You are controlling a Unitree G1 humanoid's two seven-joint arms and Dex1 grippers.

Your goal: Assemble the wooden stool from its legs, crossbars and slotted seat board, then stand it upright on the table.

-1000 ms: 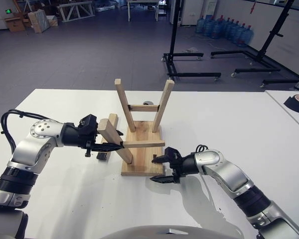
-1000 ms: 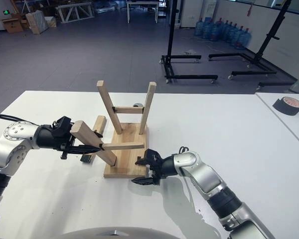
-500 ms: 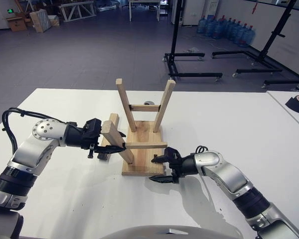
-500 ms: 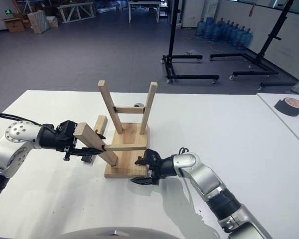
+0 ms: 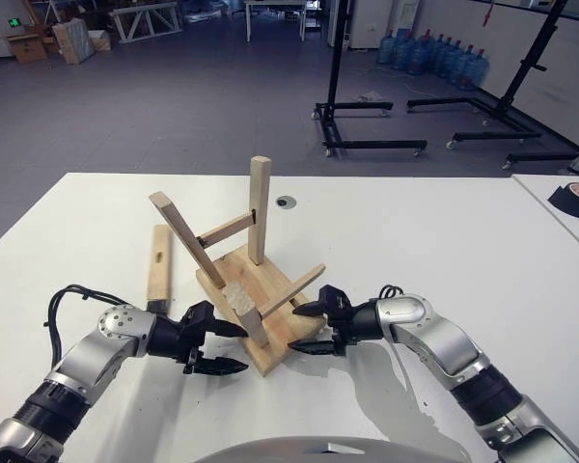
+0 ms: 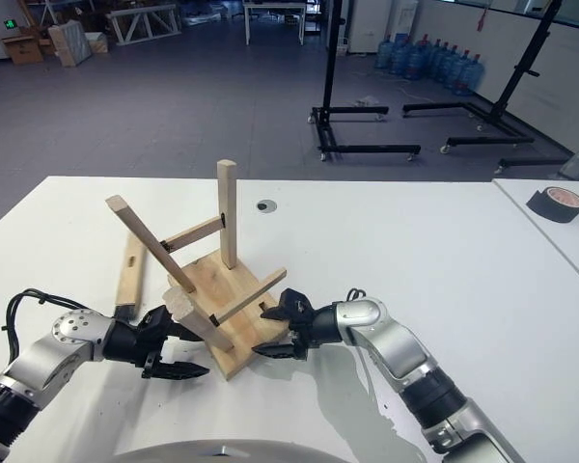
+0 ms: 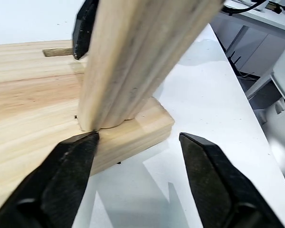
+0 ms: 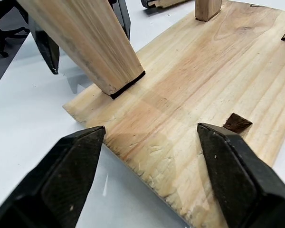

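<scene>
Swinging round on the table (image 5: 444,251) since a second ago, the seat board (image 5: 282,336) is now lying cornerwise to the robot, underside up. The left gripper (image 5: 232,348), which was clamping the near leg (image 5: 243,313) high up, is no longer holding it and is hovering low at the board's nearest corner. The right gripper (image 5: 294,330) is keeping its place at the board's right edge.

Three legs are standing in the board. The two far legs (image 5: 260,207) are joined by a rail, and the near leg is leaning toward the robot. That leg's crossbar (image 5: 294,289) is reaching out over the board with its far end free. An empty slot (image 8: 237,122) is showing in the board beneath that free end. The fourth leg (image 5: 158,262) is lying flat on the table just left of the board.

Both grippers are gaping wide and holding nothing. One left fingertip (image 7: 71,156) is sitting against the foot of the near leg, and the right jaws are straddling the board's edge.

Fitting the last leg looks to be the step in hand. It is calling for the left gripper to fetch the fourth leg while the right is steadying the board. The leg then needs seating in the slot and onto the crossbar's free end together.
</scene>
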